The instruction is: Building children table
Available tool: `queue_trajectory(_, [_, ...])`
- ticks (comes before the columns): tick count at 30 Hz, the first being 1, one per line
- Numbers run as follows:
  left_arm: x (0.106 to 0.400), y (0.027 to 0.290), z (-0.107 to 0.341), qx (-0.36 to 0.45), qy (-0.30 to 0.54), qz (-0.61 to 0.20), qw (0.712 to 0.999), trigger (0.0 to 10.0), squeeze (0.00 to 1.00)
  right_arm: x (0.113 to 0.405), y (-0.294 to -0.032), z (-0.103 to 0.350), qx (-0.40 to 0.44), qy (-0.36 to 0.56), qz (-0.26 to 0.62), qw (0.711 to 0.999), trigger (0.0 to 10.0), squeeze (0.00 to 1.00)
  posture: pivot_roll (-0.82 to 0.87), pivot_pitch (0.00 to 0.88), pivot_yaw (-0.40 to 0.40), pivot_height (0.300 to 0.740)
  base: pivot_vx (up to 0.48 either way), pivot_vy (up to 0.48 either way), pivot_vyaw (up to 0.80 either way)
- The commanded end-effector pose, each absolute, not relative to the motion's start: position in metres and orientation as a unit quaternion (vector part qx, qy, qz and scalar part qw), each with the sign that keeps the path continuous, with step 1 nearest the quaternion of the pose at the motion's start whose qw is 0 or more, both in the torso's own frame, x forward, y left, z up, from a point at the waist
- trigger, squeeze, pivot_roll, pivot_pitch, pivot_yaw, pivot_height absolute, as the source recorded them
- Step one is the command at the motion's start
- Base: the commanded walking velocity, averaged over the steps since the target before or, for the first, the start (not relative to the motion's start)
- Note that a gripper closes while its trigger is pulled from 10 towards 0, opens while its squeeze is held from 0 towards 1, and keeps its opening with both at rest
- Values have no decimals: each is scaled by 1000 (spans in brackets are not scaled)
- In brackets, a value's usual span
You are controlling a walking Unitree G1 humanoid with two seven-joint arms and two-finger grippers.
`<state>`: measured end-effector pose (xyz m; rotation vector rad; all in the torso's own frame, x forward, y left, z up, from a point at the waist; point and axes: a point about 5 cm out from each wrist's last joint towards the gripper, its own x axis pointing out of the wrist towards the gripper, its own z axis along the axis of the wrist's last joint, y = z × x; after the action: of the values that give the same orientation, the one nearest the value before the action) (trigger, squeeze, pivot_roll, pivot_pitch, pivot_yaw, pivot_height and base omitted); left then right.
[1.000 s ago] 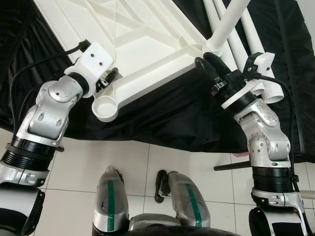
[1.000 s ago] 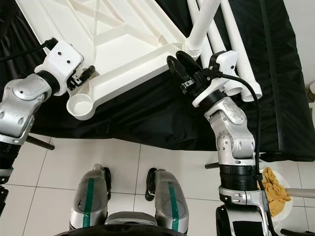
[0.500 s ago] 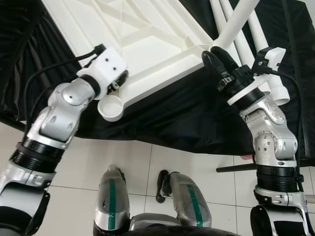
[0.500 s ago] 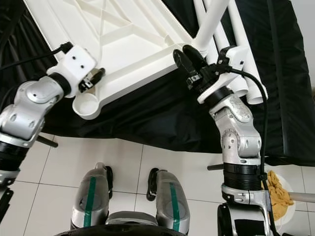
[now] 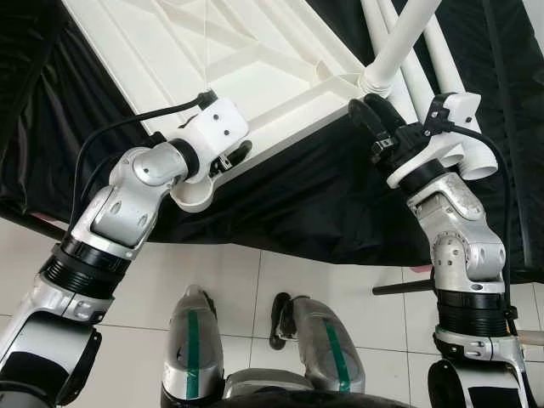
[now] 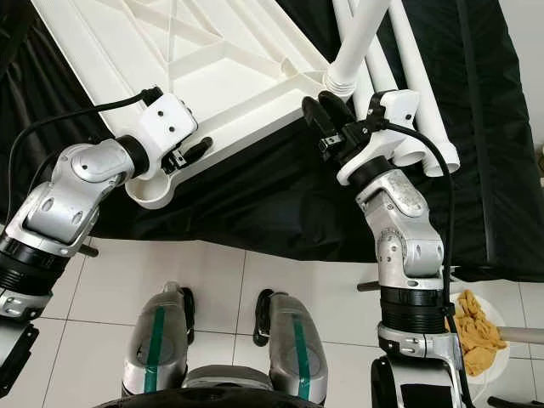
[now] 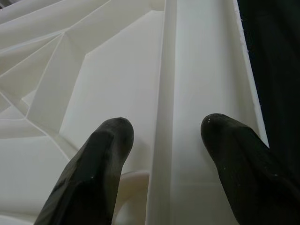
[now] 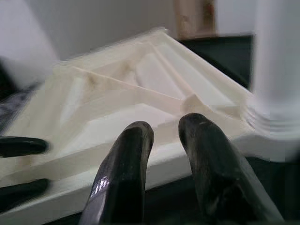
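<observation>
We are looking down at the white plastic tabletop, lying upside down on a black cloth so that its moulded ribs and diagonal braces are facing us. The plastic is smooth and matte, the cloth creased and slightly shiny. At the near corner a round leg socket is sticking out over the black cloth, well back from the cloth's front edge.

Our left gripper is hovering right at the tabletop's near edge rail beside that socket, its 2 rounded black fingers spread wide, 1 on either side of a raised rib; we cannot tell whether they are touching it.

Our right gripper is reaching toward the far right corner, where 1 white tubular leg is standing in its ribbed socket. Its fingers are close together with only a narrow gap, holding nothing, just beside the tabletop's edge.

More white tube legs are lying side by side on the cloth to the right of the standing leg, their open ends pointing toward us. The right wrist is sitting close against those ends. A yellow rag is lying in a round white container at the lower right.
</observation>
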<state>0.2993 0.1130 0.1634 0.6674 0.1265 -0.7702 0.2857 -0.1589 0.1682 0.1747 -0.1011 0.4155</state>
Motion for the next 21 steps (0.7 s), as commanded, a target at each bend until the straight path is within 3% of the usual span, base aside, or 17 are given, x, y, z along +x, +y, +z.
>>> queue_trajectory(1, [296,114,160,320,71,-383,864,10000,0,289,-160,148,79,-5,170,982,10000,0,80,101,-61,740,0,0,0])
queue_trajectory(7, [296,117,163,293,78,-385,872,10000,0,292,-157,142,80,9,156,984,10000,0,80,97,-56,740,0,0,0])
queue_trajectory(21, [307,87,148,215,152,-395,880,10000,0,288,-154,148,80,0,155,985,10000,0,69,110,-36,740,0,0,0])
